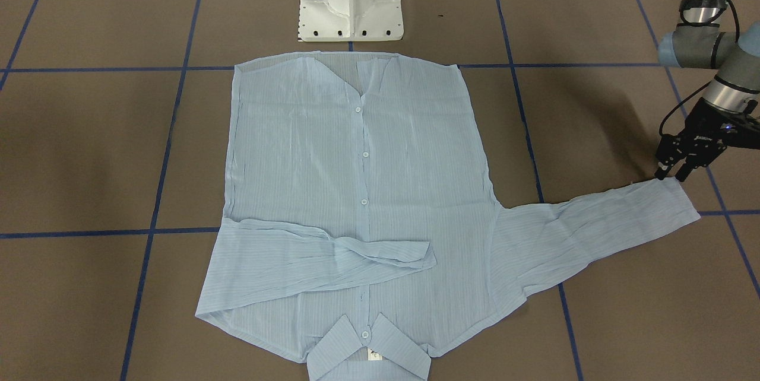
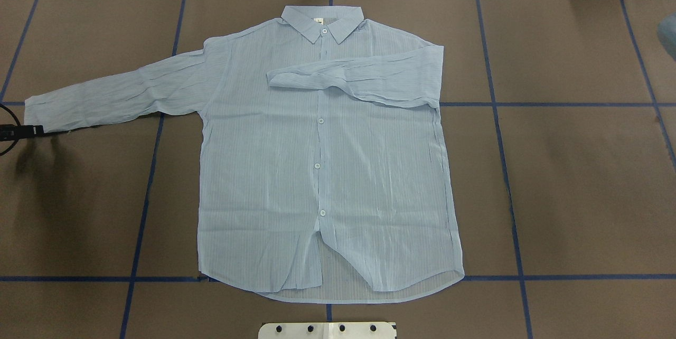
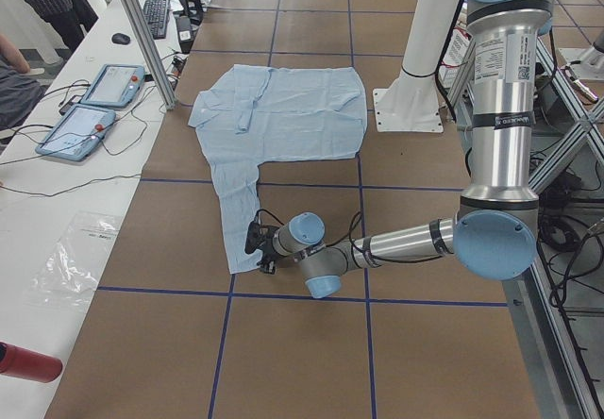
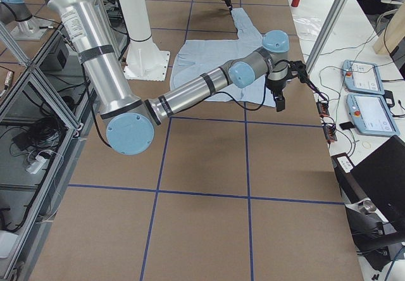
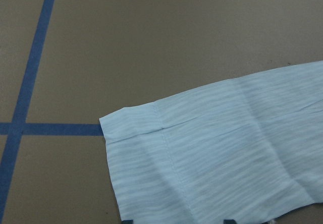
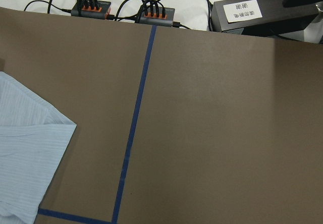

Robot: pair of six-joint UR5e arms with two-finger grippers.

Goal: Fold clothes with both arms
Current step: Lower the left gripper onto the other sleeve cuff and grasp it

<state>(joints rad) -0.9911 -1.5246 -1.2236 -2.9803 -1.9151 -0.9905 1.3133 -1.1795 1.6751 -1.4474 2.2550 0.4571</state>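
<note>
From across the table (image 1: 89,149), which was matte brown with a grid of blue tape lines (image 1: 166,149), the shirt (image 1: 356,191) lay flat in the middle. It was thin, crinkled, pale blue cloth with fine stripes and small white buttons. Its hem was toward the white pedestal (image 1: 350,1) and its collar toward the operators' edge. One sleeve was folded across the chest. The other stretched out toward the table's left end, and the left gripper (image 1: 670,174) pointed down at its cuff (image 1: 677,197), fingers slightly parted and holding nothing.

From overhead, the outstretched sleeve ended by the picture's left edge, with the black gripper tip touching or just beside the cuff corner.

From the left end, the left arm (image 3: 406,240) reached low and nearly level over the table, wrist bent toward the cuff.

From the right end, the right arm (image 4: 190,91) stretched low past the shirt toward the operators' edge. The right gripper (image 4: 280,104) pointed down beside the shirt, and it was wide open.

The left wrist view showed the stitched, squared cuff lying flat, with two dark fingertips (image 5: 228,221) spread apart at its near side.

The right wrist view showed a corner of the shirt, bare table, cable hubs (image 6: 93,7) and a labelled black box (image 6: 242,14) at the far edge.
</note>
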